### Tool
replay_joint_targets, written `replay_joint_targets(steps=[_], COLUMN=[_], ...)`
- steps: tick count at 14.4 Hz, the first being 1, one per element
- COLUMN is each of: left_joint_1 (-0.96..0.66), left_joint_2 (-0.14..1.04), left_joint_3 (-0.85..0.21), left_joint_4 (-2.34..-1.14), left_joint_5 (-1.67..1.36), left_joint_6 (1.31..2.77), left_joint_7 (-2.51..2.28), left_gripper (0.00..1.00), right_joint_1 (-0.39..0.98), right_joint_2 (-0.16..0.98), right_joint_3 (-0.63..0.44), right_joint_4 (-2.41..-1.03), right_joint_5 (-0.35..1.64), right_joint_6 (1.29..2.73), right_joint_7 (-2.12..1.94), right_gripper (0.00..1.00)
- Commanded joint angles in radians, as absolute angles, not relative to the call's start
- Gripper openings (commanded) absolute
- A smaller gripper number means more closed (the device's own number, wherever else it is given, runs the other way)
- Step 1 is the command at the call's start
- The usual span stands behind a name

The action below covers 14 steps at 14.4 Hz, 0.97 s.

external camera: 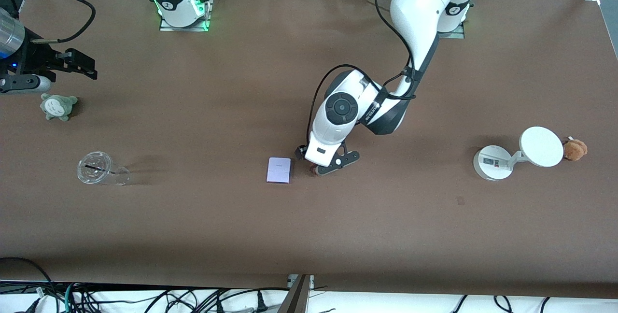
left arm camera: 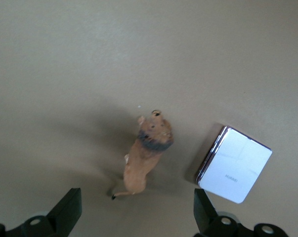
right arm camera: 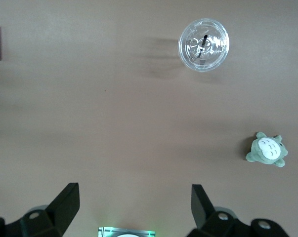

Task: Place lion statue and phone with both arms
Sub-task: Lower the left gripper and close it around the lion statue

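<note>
Centrally, the left gripper point(external camera: 329, 162), jaws spread wide and empty, hangs low over the small orange-brown lion statue point(left arm camera: 146, 155), which apparently stands on the brown table point(external camera: 203, 226). Just beside it, toward the right arm's end, lies the flat pale lavender phone point(external camera: 279, 170). The right gripper point(external camera: 67, 69) waits wide open, above the grey-green plush toy point(external camera: 58, 106).

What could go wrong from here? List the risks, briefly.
1. The left gripper is open, low over the lion statue, which stands beside the phone. One finger may bump the phone on closing.
2. The statue is small and narrow, so an off-centre grip could tip it.
3. The right gripper waits open over the table's edge at its own arm's end, near the green plush, a long reach from the phone.
</note>
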<state>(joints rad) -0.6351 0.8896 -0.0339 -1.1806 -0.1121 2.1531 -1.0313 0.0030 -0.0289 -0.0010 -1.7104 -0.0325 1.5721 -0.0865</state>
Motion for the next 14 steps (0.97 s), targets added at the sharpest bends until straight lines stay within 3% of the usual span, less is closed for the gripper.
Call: replay_joint_targets(steps=[1,8,13,14], left_joint_1=[-0.661,-0.67,-0.67,-0.67], left_joint_2=[0.959,0.994,0.996,0.997], left_joint_3=[-0.012,-0.012,-0.014,-0.014], left_joint_4=[-1.077,-1.085,-1.089,-1.091], left_joint_5=[-0.054,-0.002,-0.005,-0.005], left_joint_6=[2.146,2.187,2.189,2.194], left_joint_7=[-1.039,-0.983,-0.945,-0.943], left_gripper=[1.0,1.0,0.46,0.4], right_joint_1=[0.005,0.008,0.009,0.009], right_joint_2=[-0.02,-0.02,-0.02,-0.02], right_joint_3=[-0.002,0.0,0.0,0.0], right_joint_4=[-1.687,-1.687,-1.687,-1.687], right_joint_5=[-0.017,-0.017,-0.017,-0.017], right_joint_6=[1.566,1.566,1.566,1.565], right_joint_7=[-0.094,-0.089,-0.089,-0.089], right_gripper=[1.0,1.0,1.0,1.0])
